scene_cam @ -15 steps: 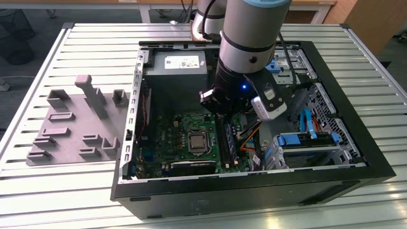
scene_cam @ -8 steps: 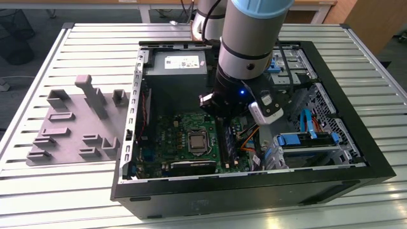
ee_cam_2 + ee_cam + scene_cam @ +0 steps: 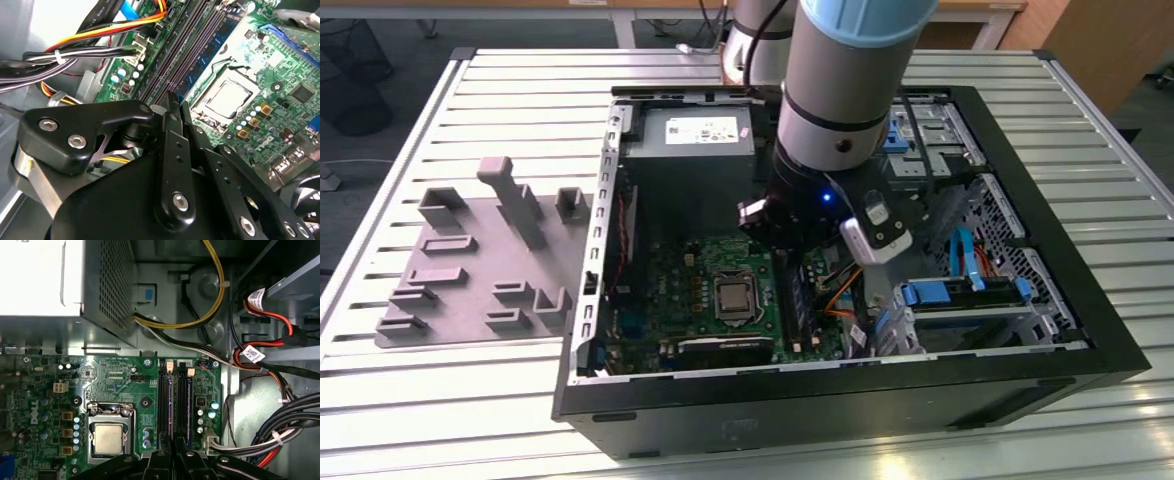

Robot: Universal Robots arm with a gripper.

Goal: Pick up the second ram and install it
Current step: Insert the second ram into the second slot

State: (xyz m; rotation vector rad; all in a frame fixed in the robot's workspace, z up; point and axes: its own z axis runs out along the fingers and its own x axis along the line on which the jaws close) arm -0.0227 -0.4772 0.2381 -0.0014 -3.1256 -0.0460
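The second ram [image 3: 172,405] is a thin dark stick standing on edge along the memory slots beside the CPU socket [image 3: 108,437]. In the exterior view the second ram [image 3: 790,295] runs toward the case front under the arm. In the second wrist view its blue side [image 3: 205,57] leads up to the fingertips. My gripper [image 3: 175,455] is low inside the case, its fingers at the stick's far end in the exterior view. Seen in the second wrist view, my gripper [image 3: 172,100] has both fingers together. In the exterior view my gripper [image 3: 781,240] hangs over the motherboard.
The open computer case [image 3: 1107,350] lies on a slatted table. A power supply [image 3: 687,150] sits at the back, cable bundles [image 3: 280,440] and light-blue drive brackets [image 3: 961,292] on the exterior view's right. A grey parts fixture [image 3: 480,260] lies outside on the left.
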